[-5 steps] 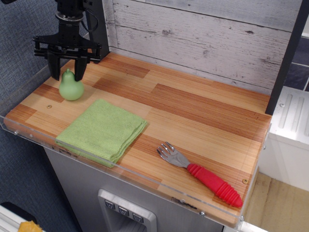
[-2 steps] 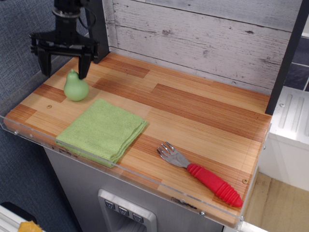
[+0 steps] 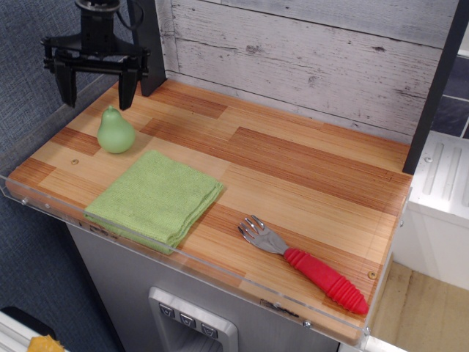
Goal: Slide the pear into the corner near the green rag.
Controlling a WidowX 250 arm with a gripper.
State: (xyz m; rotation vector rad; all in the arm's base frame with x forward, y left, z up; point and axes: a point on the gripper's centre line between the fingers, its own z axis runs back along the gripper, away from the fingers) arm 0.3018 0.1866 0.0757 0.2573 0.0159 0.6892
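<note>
The pale mint-green pear [image 3: 116, 132] stands upright on the wood-plank tabletop near its left edge, just behind the green rag [image 3: 155, 196]. The rag lies flat at the front left, close to the front-left corner [image 3: 22, 180] with its clear acrylic rim. My gripper [image 3: 97, 94] hangs open and empty above and slightly behind the pear, its black fingers [image 3: 126, 92] spread wide and clear of the pear's tip.
A fork with a red ribbed handle [image 3: 308, 268] lies at the front right. A whitewashed plank wall [image 3: 308, 59] backs the table. A black post [image 3: 436, 88] stands at the right. The clear rim [image 3: 183, 257] runs along the front edge.
My gripper has let go of the pear and risen, drifting slightly left. The pear shifted a little to the right and now stands free.
</note>
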